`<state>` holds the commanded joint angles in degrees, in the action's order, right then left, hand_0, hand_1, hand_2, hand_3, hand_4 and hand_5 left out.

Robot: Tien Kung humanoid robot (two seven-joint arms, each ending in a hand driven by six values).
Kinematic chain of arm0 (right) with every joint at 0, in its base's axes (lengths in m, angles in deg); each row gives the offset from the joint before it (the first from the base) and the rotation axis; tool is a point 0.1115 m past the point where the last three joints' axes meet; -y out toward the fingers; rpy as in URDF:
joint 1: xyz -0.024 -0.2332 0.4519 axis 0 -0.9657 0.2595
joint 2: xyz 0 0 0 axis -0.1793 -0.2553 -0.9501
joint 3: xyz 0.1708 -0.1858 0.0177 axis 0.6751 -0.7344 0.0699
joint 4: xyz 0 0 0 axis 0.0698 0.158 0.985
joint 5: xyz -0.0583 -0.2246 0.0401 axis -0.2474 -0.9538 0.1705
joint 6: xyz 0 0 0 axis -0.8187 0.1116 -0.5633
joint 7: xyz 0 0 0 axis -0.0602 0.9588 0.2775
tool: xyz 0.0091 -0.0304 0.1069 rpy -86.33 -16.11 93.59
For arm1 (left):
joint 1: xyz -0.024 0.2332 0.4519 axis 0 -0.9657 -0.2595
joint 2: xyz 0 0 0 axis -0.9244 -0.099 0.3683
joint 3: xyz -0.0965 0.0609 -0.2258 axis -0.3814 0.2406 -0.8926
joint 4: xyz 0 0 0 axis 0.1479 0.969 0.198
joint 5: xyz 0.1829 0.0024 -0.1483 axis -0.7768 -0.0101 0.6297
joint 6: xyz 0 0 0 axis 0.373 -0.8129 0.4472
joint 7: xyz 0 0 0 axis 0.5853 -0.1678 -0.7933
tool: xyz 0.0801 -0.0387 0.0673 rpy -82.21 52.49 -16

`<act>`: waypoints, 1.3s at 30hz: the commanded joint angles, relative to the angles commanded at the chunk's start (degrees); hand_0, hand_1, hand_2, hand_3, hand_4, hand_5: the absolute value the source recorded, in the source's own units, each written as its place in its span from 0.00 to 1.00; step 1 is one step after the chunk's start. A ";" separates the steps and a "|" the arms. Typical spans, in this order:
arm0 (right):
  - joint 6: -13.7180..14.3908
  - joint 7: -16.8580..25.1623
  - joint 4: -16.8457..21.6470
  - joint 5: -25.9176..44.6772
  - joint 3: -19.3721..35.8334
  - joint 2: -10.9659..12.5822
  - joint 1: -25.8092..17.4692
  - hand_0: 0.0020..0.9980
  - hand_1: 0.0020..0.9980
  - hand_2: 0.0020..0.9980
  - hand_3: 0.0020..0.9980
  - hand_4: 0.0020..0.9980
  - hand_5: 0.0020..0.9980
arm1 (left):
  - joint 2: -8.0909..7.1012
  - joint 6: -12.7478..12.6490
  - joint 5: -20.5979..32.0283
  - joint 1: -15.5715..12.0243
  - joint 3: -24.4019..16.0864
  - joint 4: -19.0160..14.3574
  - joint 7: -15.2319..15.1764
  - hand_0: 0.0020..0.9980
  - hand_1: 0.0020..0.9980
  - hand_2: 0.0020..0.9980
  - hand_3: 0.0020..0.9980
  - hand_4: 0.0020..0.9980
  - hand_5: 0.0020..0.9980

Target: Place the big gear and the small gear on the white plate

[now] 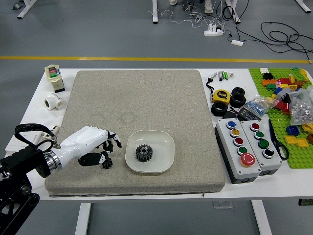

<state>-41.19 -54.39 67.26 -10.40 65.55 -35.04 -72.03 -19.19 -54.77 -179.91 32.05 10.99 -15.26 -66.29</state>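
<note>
Gear [144,152] sits on the plate [164,161]; left hand [96,144] slants in beside it (fingers' grip: can't tell).

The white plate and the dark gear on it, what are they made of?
The white plate looks like glazed ceramic, off-white and smooth with a soft sheen, though plastic could look the same. The dark gear could be dark metal, given the faint greyish highlights around its teeth, but black plastic is possible.

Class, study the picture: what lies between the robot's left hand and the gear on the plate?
In the head view, a narrow bare strip of mat, then the left part of the plate, lies between the left hand and the gear.
</note>
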 joint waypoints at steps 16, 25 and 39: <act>0.03 0.10 0.00 0.76 -0.43 0.10 0.36 0.60 0.61 0.69 0.56 0.75 0.68 | -0.42 3.33 0.00 -0.26 0.86 1.11 -0.08 0.50 0.69 0.79 0.87 0.85 0.02; 0.13 0.02 0.00 1.07 -0.71 0.05 0.52 0.60 0.61 0.69 0.56 0.75 0.68 | -0.05 0.45 0.00 0.29 1.32 4.59 1.08 0.44 0.63 0.72 0.82 0.68 0.00; 0.20 0.09 0.00 1.59 -1.21 0.12 0.70 0.60 0.61 0.69 0.56 0.75 0.68 | -0.19 2.76 0.00 0.67 1.51 4.62 0.88 0.36 0.49 0.54 0.63 0.37 0.00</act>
<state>-40.99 -54.31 67.26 -8.81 64.35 -34.92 -71.33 -19.38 -52.01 -179.91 32.72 12.51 -10.64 -65.40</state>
